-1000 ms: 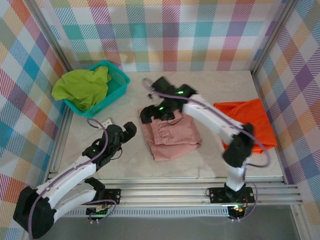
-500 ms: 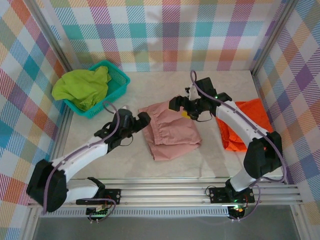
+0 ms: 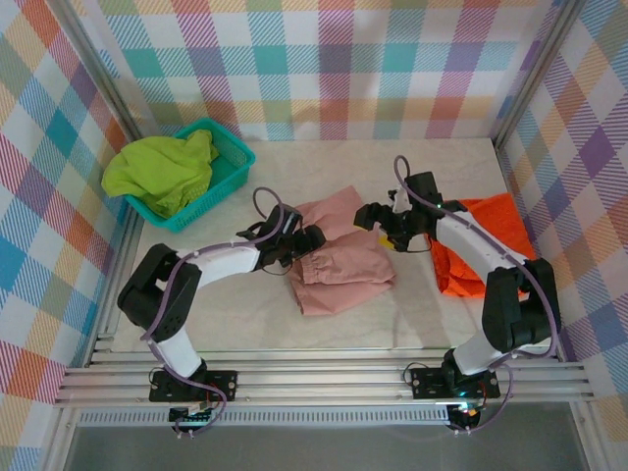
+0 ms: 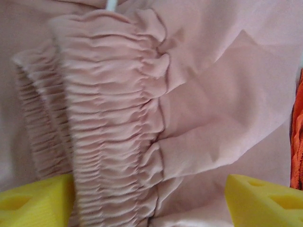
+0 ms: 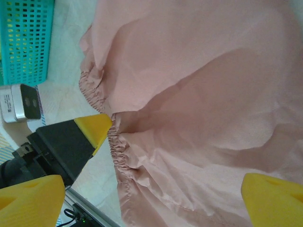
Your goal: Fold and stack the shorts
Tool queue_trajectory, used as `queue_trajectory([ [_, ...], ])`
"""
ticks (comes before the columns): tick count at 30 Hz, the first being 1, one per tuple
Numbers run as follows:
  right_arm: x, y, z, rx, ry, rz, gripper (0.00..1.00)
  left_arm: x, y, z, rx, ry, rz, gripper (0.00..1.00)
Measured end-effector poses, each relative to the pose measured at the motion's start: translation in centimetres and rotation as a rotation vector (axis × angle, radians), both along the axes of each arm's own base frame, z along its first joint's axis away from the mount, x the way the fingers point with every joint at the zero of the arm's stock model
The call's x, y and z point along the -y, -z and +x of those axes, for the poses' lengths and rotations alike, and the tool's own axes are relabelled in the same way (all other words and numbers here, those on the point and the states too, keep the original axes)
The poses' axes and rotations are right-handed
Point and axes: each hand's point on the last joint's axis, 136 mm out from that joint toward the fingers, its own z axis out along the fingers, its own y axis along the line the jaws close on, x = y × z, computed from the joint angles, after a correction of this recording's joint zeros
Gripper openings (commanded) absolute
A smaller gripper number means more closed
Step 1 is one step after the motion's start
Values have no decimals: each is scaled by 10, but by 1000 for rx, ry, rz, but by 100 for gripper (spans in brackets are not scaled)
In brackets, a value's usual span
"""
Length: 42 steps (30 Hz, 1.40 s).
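The dusty pink shorts (image 3: 339,263) lie loosely folded mid-table. My left gripper (image 3: 302,241) is open at their left edge; in the left wrist view its yellow fingertips (image 4: 35,204) straddle the gathered elastic waistband (image 4: 113,123), left gripper (image 4: 151,204). My right gripper (image 3: 381,224) hovers open over the shorts' upper right part; pink fabric (image 5: 199,94) lies under its wide-apart fingertips (image 5: 274,203), right gripper (image 5: 151,201). The orange shorts (image 3: 491,245) lie at the right. The lime green shorts (image 3: 162,172) are heaped in the basket.
The teal mesh basket (image 3: 231,162) stands at the back left, its wall (image 5: 26,42) showing in the right wrist view. A small white and black camera is mounted on the left arm's wrist. Checked walls enclose the table.
My left gripper has reached right onto the pink shorts' waistband, its fingers narrowing a little. My right gripper has moved from the shorts' left side to their upper right edge. The top fold has spread.
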Motion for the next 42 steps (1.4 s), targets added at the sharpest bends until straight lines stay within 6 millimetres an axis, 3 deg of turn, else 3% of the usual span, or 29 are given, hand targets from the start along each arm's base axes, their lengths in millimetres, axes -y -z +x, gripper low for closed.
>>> queue_trajectory([
  [7,-2,50,-8,-108,-1,1,96,9,14,10,-17,6,11,69],
  [12,-2,77,-13,-167,-1,-5,96,14,19,12,-16,10,7,39],
  [18,-3,84,-11,-175,1,3,96,24,18,10,-21,31,-7,0],
  [20,-3,84,-11,-172,2,4,96,27,15,11,-18,35,-11,0],
  [24,2,67,-8,-133,17,9,97,34,-7,20,3,46,-14,0],
  [33,58,-36,17,138,152,-5,98,51,-113,28,139,100,-64,0],
  [37,70,-44,16,158,170,-32,99,45,-137,21,166,121,-46,0],
  [42,72,-38,10,132,159,-53,99,28,-132,8,165,140,4,1],
])
